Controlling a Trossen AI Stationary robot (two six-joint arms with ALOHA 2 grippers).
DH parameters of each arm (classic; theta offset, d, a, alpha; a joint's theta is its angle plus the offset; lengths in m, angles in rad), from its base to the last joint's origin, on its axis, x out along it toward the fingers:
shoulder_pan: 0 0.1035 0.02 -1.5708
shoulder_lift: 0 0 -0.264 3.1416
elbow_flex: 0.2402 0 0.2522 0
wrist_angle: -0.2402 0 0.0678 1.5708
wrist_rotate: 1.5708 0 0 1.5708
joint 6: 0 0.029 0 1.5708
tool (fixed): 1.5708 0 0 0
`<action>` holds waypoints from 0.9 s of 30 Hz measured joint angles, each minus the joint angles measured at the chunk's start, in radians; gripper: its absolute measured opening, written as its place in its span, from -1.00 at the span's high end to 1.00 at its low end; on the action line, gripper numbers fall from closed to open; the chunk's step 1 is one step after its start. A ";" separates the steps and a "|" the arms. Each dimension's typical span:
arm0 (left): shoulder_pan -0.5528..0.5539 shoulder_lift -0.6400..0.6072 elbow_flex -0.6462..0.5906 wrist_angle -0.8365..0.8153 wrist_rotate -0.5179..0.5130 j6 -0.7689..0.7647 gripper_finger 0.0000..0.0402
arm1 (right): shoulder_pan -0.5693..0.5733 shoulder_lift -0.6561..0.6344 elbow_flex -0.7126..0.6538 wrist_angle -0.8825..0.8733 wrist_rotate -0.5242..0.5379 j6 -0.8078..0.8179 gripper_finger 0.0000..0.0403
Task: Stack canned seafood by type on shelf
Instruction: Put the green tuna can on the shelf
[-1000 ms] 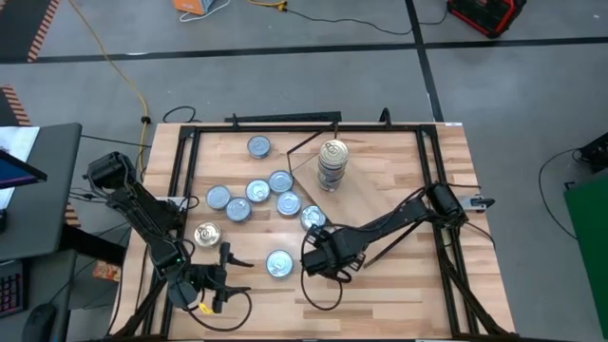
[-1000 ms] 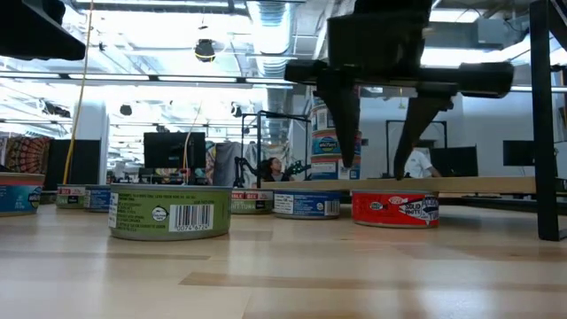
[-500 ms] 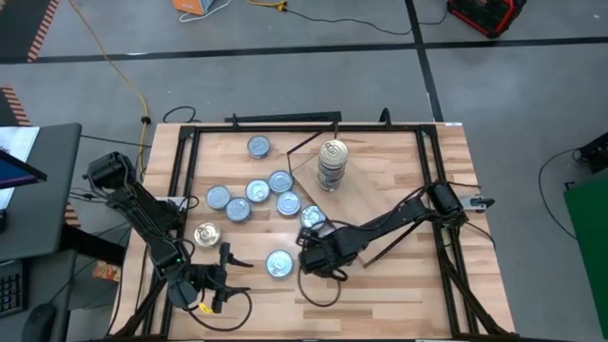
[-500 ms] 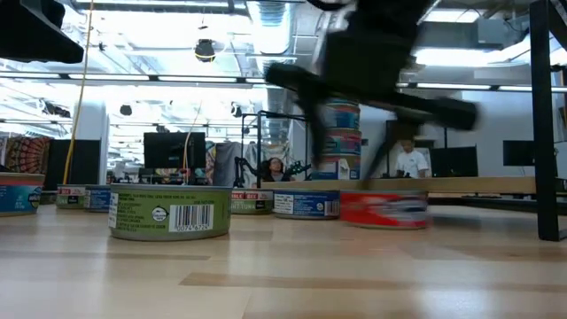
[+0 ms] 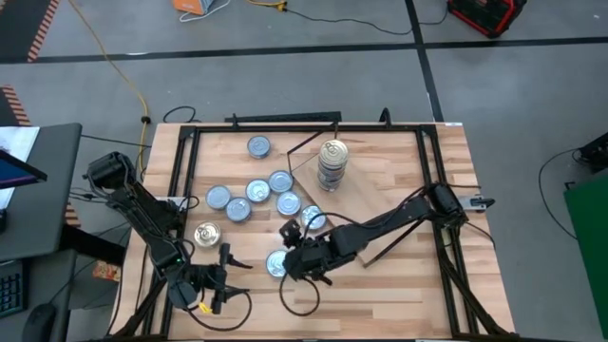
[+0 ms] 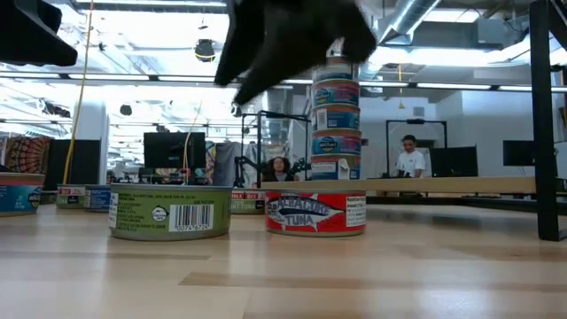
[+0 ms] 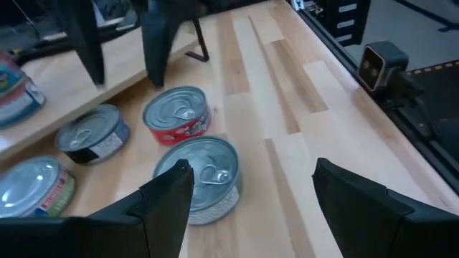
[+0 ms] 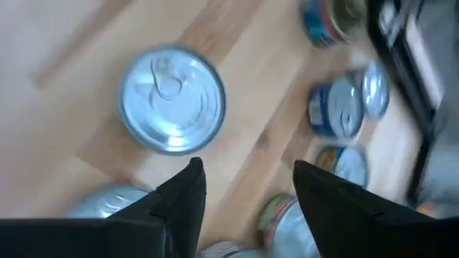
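Observation:
Several flat tins with silver lids lie loose on the table's left half, among them a red-labelled tin point(image 6: 316, 213) and a green-labelled tin point(image 6: 168, 211). A stack of tins point(image 5: 331, 161) stands on the shelf point(image 6: 461, 184). My right gripper point(image 5: 288, 252) hovers open above the table between the red tin point(image 5: 312, 220) and the green tin point(image 5: 277, 263), touching neither. Another silver-lidded tin point(image 8: 172, 100) lies ahead of its fingers. My left gripper point(image 5: 228, 277) waits open near the table's near left corner, with the green tin point(image 7: 204, 175) just ahead of it.
A dark metal frame point(image 5: 285, 123) runs around the tabletop, with posts near the corners. A gold-lidded tin point(image 5: 206, 234) lies close to the left arm. Bare planks point(image 5: 399, 285) stretch along the near right. A small camera point(image 7: 380, 64) sits at the table's edge.
My right gripper, whose fingers stood on either side of the red tin, has risen and swung toward the table's left, tipping and rolling as it went; it stays open. The red tin has slid a little to the left and turned about.

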 joint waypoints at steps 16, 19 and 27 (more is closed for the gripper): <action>0.174 0.003 0.000 -0.084 0.110 -0.339 -0.38 | -0.046 0.026 0.005 -0.034 -0.301 0.743 -0.21; 0.193 0.008 0.000 -0.083 0.157 -0.388 -0.38 | -0.056 0.060 0.000 -0.013 -0.303 0.746 -0.16; 0.198 0.090 -0.001 -0.072 0.158 -0.381 -0.38 | 0.013 0.089 -0.001 0.073 -0.196 0.532 -0.01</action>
